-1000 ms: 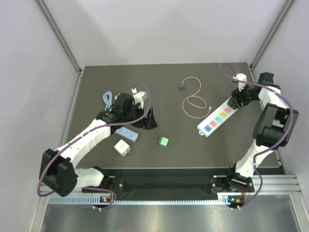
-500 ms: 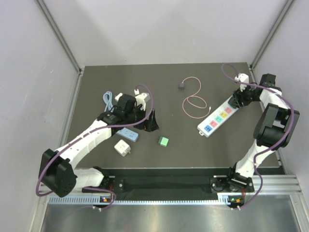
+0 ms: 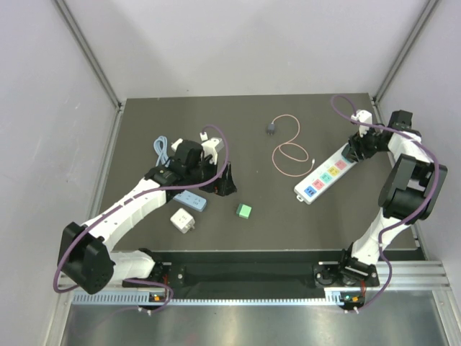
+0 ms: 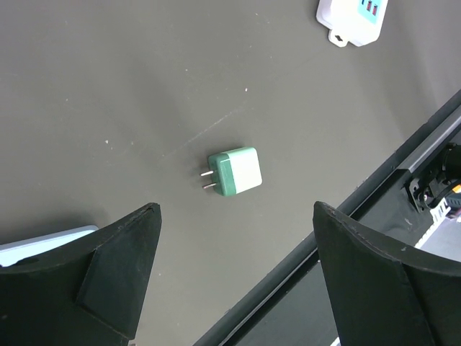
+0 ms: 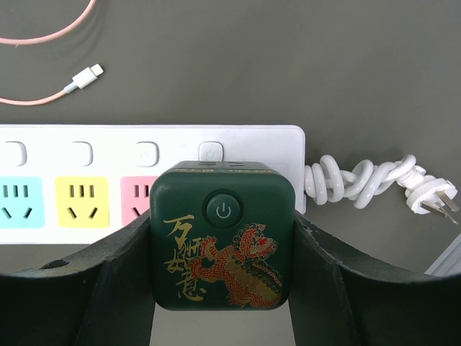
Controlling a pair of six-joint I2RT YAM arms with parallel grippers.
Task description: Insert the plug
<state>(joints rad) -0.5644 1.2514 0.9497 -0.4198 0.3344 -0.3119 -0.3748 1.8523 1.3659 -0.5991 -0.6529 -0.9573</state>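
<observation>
While the plug [image 3: 271,129] lies far back on the counter [image 3: 252,108], its pink cable [image 3: 288,153] looping toward the power strip [image 3: 322,175], the right end effector [image 5: 223,231] clamps a dark green cube [image 5: 223,249] over that strip; the left end effector [image 4: 238,209] gapes above a green adapter [image 4: 235,172].

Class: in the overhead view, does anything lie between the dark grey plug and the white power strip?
Only the plug's own pink cable loops across that stretch. At the power strip's far end, the right gripper holds a dark green cube; the other coloured sockets show uncovered.
</observation>
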